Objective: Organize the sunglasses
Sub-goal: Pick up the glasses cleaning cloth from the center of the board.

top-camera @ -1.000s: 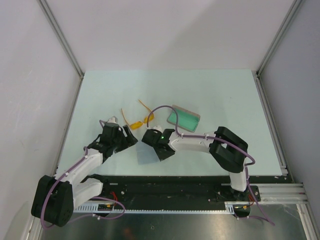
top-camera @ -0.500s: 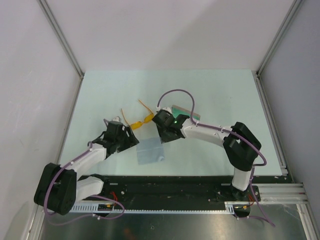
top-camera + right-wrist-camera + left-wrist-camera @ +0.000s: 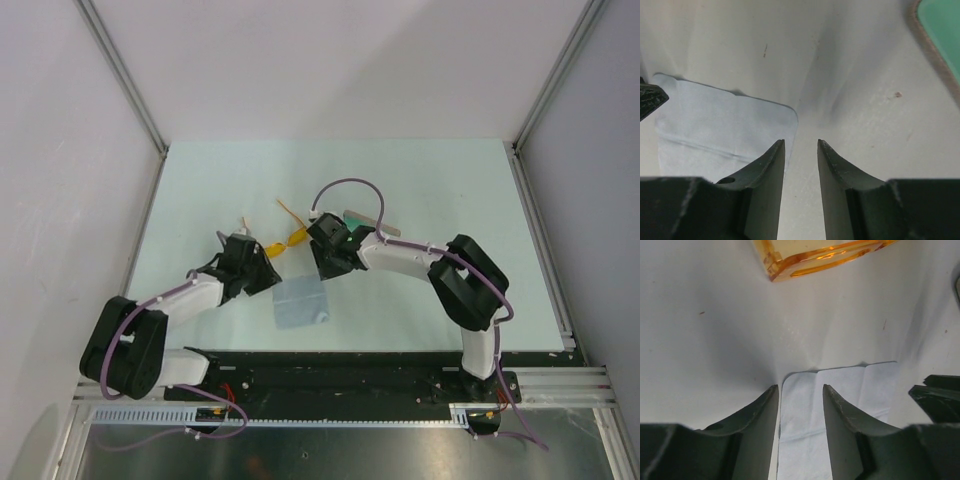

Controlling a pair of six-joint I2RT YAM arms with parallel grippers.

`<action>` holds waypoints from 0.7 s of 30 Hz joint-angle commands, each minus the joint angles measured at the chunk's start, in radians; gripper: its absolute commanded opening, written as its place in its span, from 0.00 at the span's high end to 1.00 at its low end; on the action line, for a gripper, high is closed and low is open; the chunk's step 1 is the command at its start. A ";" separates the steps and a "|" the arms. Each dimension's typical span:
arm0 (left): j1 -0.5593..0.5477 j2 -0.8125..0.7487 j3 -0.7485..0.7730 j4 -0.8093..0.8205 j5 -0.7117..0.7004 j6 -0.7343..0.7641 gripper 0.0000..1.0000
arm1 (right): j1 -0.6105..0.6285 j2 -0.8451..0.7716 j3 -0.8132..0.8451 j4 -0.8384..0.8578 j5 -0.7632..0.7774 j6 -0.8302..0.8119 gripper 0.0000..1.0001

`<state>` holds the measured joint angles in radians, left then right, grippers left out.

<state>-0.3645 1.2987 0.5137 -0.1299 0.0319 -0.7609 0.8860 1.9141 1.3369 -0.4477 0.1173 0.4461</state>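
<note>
left tool (image 3: 262, 274), seen from the top camera, hangs just beside the far left corner of the light blue cloth (image 3: 300, 303) on the table (image 3: 440, 180). right tool (image 3: 324, 268) points down at the cloth's far right corner. the sunglasses (image 3: 285, 243) lie on the table just beyond the cloth, between the two tools and held by neither. the case (image 3: 388, 227) lies beyond the cloth and to its right, mostly hidden by the right arm.

from the left wrist camera, the left tool (image 3: 800, 405) has its jaws partly apart with a narrow gap. nothing is gripped, and the cloth (image 3: 845, 390) lies flat under the gap. an orange lens of the sunglasses (image 3: 815, 257) sits past the cloth's edge, clear of it.

from the right wrist camera, the right tool (image 3: 801, 160) also has a narrow gap and holds nothing. its left finger (image 3: 767, 180) is over the rounded corner of the cloth (image 3: 715, 130); whether it touches, i cannot tell. the case (image 3: 940, 30) shows its teal lining well apart from the cloth.
</note>
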 commanded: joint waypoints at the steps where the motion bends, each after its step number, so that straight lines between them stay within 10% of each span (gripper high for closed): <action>1: -0.025 0.036 0.019 -0.002 0.011 -0.009 0.54 | -0.001 0.032 0.015 0.053 -0.060 -0.017 0.64; 21: -0.037 0.093 0.011 0.016 -0.021 0.015 0.62 | 0.008 0.099 0.015 0.096 -0.056 -0.021 0.69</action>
<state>-0.3885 1.3701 0.5411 -0.0589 0.0299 -0.7589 0.8879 1.9816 1.3369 -0.3714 0.0635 0.4381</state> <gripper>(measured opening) 0.403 0.331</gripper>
